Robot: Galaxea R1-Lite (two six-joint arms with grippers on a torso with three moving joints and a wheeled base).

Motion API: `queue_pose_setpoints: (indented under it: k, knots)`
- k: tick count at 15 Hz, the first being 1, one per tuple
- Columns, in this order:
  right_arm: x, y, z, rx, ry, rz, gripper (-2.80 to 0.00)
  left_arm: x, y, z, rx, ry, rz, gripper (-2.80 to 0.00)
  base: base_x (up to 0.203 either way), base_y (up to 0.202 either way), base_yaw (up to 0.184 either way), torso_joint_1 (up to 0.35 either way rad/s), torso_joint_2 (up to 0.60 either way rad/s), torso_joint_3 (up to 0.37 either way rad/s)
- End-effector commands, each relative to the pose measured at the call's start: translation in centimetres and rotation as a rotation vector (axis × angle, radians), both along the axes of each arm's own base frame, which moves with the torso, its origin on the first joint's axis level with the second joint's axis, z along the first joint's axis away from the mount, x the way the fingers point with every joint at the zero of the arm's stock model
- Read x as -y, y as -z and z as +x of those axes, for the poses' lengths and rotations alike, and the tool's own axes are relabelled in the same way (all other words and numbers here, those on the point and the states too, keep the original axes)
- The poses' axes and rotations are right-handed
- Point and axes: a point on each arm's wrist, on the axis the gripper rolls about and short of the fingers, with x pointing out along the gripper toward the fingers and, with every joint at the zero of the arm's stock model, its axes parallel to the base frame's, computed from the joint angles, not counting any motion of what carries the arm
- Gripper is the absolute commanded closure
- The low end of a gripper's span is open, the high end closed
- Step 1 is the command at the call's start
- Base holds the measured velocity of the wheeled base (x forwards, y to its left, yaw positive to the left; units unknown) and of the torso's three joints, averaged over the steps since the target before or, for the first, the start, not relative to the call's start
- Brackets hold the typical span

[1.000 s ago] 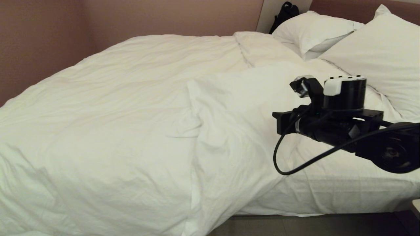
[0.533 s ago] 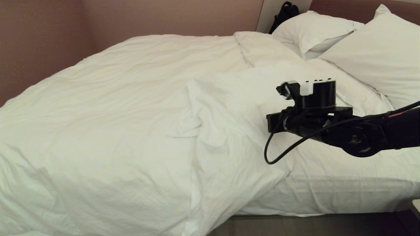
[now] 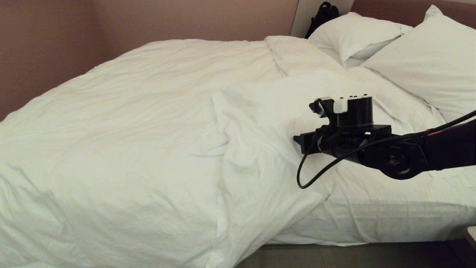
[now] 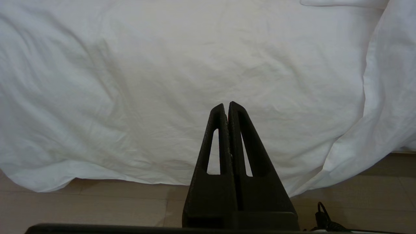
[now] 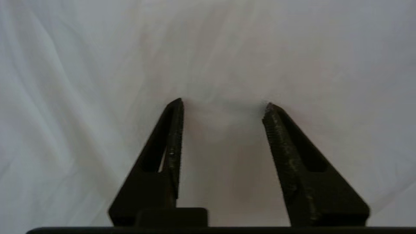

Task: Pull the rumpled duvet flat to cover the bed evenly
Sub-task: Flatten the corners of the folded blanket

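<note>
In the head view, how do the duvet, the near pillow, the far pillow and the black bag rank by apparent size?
1. duvet
2. near pillow
3. far pillow, though it lies farther from the camera, so their true sizes may match
4. black bag, partly hidden

Dim, warm indoor light with soft shadows in the folds; the right wrist view looks blurred, perhaps too close.

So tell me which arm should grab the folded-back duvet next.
Right. The right pincer is open, tips against the duvet fold on the bed. The left pincer is shut, low by the duvet's hanging edge.
</note>
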Motion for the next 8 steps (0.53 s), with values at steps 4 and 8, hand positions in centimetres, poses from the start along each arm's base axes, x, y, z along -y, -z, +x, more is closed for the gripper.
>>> queue_pose_setpoints:
  k: [4,8]
  knots:
    - [-0.2,0.4,0.1,-0.008,-0.004,-0.004,-2.80,0.0,0.0,0.0,0.001,-0.001,-0.001,0.00,0.000,0.000,0.000,0.000,0.00,0.000]
    - [-0.9,3.2,1.4,-0.068,-0.014,-0.028,-2.80,0.0,0.0,0.0,0.001,-0.001,-0.001,0.00,0.000,0.000,0.000,0.000,0.00,0.000]
